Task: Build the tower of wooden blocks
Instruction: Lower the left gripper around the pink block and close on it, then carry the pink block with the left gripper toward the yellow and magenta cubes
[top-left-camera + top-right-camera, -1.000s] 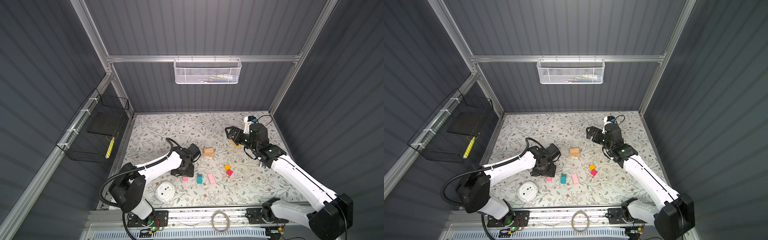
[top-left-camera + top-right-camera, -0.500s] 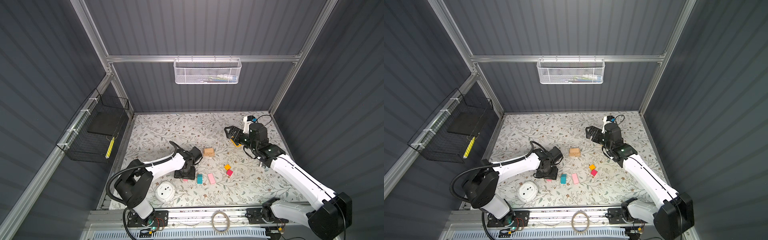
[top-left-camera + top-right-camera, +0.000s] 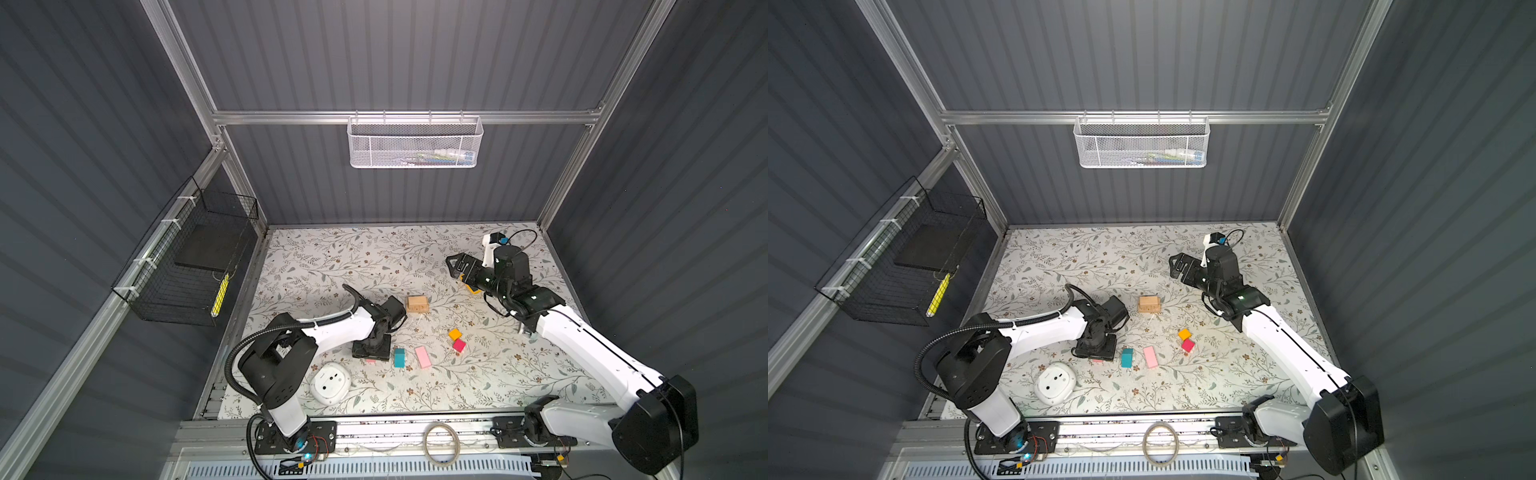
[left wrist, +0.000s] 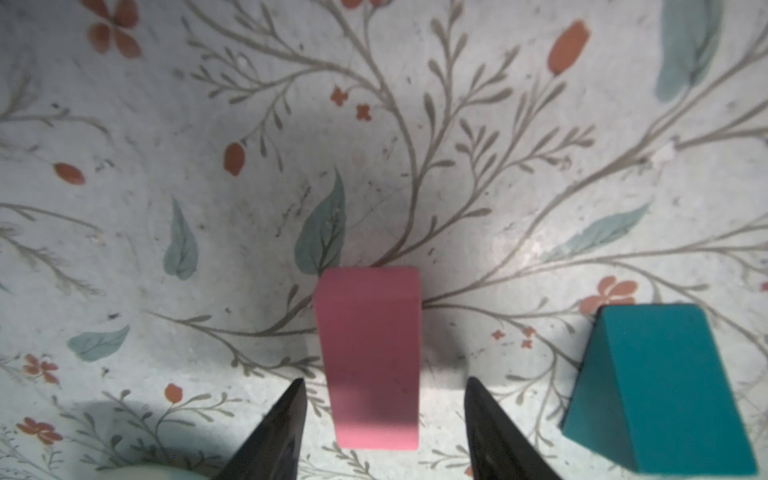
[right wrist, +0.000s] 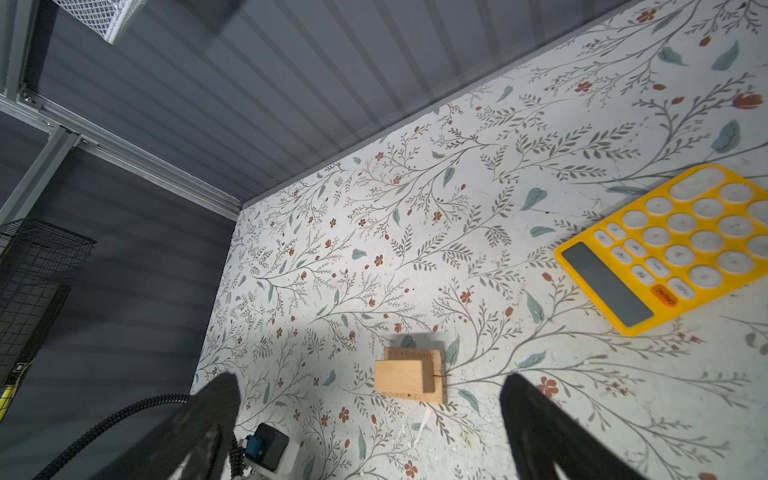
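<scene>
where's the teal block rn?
In both top views the teal block sits near the front, left of centre, between the left gripper and a loose pink slab.

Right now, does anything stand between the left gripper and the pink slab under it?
Nothing visible does. The pink slab lies between the left gripper's fingers, with a gap on each side. The teal block sits outside them, apart.

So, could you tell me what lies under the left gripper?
A pink slab lies flat on the floral mat between the left gripper's parted fingers. In both top views the gripper covers most of it.
</scene>
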`<action>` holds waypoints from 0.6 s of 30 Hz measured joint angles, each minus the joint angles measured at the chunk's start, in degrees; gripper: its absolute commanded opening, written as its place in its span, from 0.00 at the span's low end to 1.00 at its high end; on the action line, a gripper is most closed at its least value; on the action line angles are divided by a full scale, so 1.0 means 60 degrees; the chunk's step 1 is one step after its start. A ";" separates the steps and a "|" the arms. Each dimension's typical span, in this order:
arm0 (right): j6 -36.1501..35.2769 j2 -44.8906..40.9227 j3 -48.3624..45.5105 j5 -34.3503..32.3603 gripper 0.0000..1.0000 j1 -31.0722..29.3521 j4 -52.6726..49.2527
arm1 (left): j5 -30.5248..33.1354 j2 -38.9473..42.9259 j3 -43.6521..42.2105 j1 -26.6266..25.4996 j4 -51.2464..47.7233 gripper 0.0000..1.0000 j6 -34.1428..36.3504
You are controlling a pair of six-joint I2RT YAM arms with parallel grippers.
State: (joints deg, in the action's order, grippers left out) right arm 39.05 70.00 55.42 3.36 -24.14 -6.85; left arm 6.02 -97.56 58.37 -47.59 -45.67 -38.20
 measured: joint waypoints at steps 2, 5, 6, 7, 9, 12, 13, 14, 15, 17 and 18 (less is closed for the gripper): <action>0.0004 0.0000 0.0000 0.0007 0.99 0.0004 -0.0004 | -0.0004 -0.0080 0.0011 0.0000 0.0051 0.50 0.0000; 0.0000 0.0007 0.0000 0.0022 0.99 0.0015 -0.0004 | -0.0004 -0.0102 0.0015 0.0000 0.0109 0.35 0.0022; 0.0000 0.0018 0.0000 0.0025 0.99 0.0022 -0.0004 | 0.0004 -0.0102 0.0015 0.0000 0.0127 0.31 0.0055; 0.0004 0.0025 0.0000 0.0029 0.99 0.0029 0.0000 | 0.0007 -0.0106 0.0015 0.0000 0.0135 0.28 0.0095; 0.0004 0.0066 0.0000 0.0033 0.99 0.0036 0.0000 | 0.0051 -0.0117 0.0033 0.0000 0.0117 0.23 0.0171; 0.0000 0.0153 0.0000 0.0062 0.99 0.0036 -0.0004 | 0.0098 -0.0138 0.0069 0.0000 0.0084 0.10 0.0277; 0.0000 0.0178 0.0000 0.0062 0.99 0.0036 0.0000 | 0.0106 -0.0138 0.0076 0.0000 0.0080 0.07 0.0299; 0.0000 0.0211 0.0000 0.0066 0.99 0.0036 -0.0004 | 0.0109 -0.0138 0.0076 0.0000 0.0076 0.04 0.0331; 0.0004 0.0237 0.0000 0.0069 0.99 0.0036 -0.0004 | 0.0113 -0.0138 0.0084 0.0000 0.0062 0.02 0.0368; 0.0000 0.0277 0.0000 0.0095 0.99 0.0036 -0.0004 | 0.0178 -0.0138 0.0106 -0.0011 0.0018 0.01 0.0481; 0.0000 0.0284 0.0000 0.0102 0.99 0.0036 -0.0011 | 0.0215 -0.0138 0.0142 -0.0018 -0.0055 0.00 0.0554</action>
State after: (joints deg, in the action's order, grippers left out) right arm 39.05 71.70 55.42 3.97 -23.92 -6.92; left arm 7.31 -98.39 59.22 -47.70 -46.00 -34.87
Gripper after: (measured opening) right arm 0.992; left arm 0.298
